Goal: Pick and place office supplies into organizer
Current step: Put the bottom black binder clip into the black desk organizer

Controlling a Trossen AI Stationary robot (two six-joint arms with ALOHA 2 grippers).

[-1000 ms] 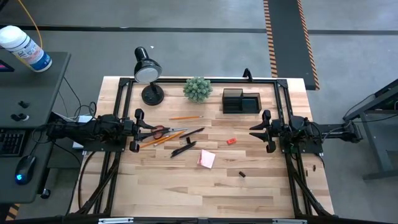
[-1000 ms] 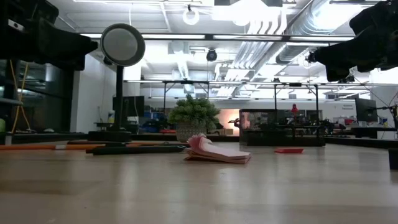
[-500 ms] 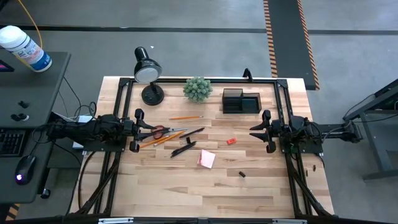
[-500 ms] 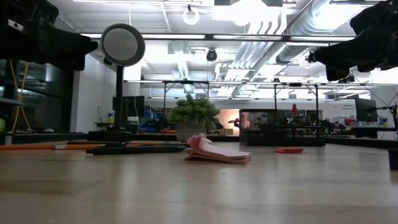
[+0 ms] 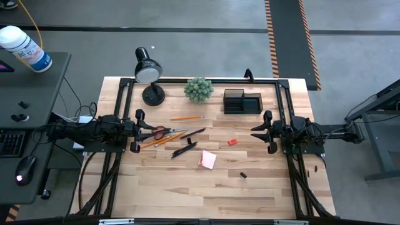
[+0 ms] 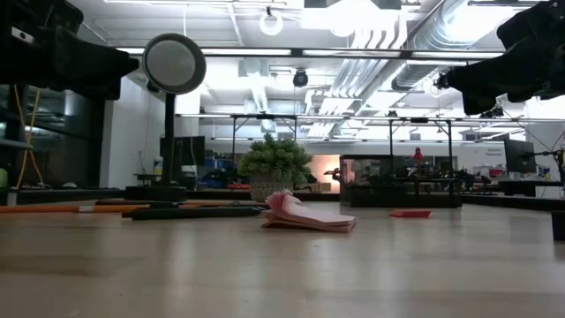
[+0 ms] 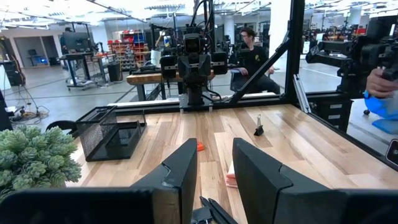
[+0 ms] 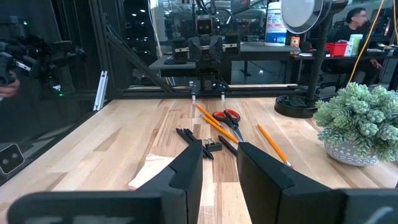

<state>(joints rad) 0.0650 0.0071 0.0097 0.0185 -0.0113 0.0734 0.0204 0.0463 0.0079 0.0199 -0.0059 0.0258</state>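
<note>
The office supplies lie flat on the wooden table: red-handled scissors (image 5: 159, 132), orange pencils (image 5: 185, 117), black pens (image 5: 185, 149), a pink sticky-note pad (image 5: 207, 159), a small red eraser (image 5: 232, 142) and a tiny black piece (image 5: 243, 175). The black organizer (image 5: 242, 102) stands at the far edge. My left gripper (image 5: 141, 130) hovers level at the table's left side, just short of the scissors, open (image 7: 214, 180) and holding nothing. My right gripper (image 5: 257, 131) hovers level at the right side, open (image 8: 219, 168) and holding nothing.
A black desk lamp (image 5: 148, 75) and a green plant ball (image 5: 199, 89) stand at the far edge, left of the organizer. A black frame (image 5: 284, 94) borders the table. People sit in the room beyond, one of them (image 7: 255, 56) in the left wrist view.
</note>
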